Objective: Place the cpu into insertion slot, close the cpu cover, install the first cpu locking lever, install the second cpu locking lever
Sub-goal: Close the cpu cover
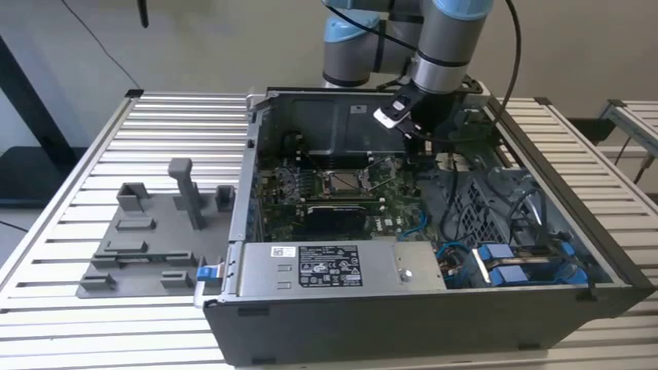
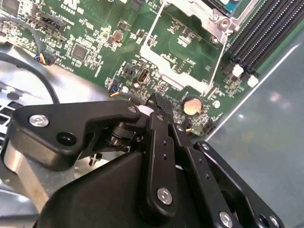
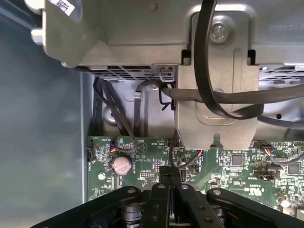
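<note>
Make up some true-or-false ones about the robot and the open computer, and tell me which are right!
1. The computer case lies open on the table, and a green board shows inside. True.
2. The gripper hangs over the grey tray beside the case. False: it is down inside the case, just above the green board.
3. A round coin battery sits on the green board close to the gripper. True.
4. The arm has red joints. False: its joint caps are light blue and its tube is grey.
</note>
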{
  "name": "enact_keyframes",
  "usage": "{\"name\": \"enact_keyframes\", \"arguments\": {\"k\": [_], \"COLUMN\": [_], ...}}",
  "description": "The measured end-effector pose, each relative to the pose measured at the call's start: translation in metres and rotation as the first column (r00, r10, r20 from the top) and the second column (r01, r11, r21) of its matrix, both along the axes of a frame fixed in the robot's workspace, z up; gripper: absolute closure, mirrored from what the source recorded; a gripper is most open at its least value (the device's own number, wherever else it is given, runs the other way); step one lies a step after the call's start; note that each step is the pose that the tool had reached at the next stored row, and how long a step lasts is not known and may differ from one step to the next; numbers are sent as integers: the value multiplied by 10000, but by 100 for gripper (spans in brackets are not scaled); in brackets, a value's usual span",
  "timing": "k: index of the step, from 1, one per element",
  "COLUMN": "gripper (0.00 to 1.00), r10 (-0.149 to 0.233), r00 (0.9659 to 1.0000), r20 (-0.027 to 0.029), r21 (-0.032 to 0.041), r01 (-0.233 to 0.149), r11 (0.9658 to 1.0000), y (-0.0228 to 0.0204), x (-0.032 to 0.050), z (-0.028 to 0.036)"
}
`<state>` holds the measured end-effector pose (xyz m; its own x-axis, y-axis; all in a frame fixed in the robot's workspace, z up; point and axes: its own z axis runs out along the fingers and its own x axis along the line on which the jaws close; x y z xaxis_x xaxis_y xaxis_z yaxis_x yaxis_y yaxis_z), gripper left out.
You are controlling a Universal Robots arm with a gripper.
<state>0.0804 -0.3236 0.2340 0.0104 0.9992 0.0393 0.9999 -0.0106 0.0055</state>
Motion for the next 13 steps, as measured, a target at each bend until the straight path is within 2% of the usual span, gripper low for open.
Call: {"name": "enact_keyframes", "arguments": {"k": [2, 4, 6, 8, 9, 13], "gripper": [89, 89, 89, 89, 89, 89], "r10": [-1, -2, -2, -1, -1, 0], "r00": [10000, 9998, 9992, 9978, 9972, 9954], "r20": [-71, -193, -404, -660, -752, -960], "r21": [1, -1, 0, 1, 1, 17], "r01": [1, 2, 2, 1, 1, 2], "r11": [10000, 10000, 10000, 10000, 10000, 10000], "y": [0, -1, -1, 0, 0, 0], "x": [-2, -2, -2, -2, -2, -3], "z": [-20, -30, -33, -33, -33, -18]}}
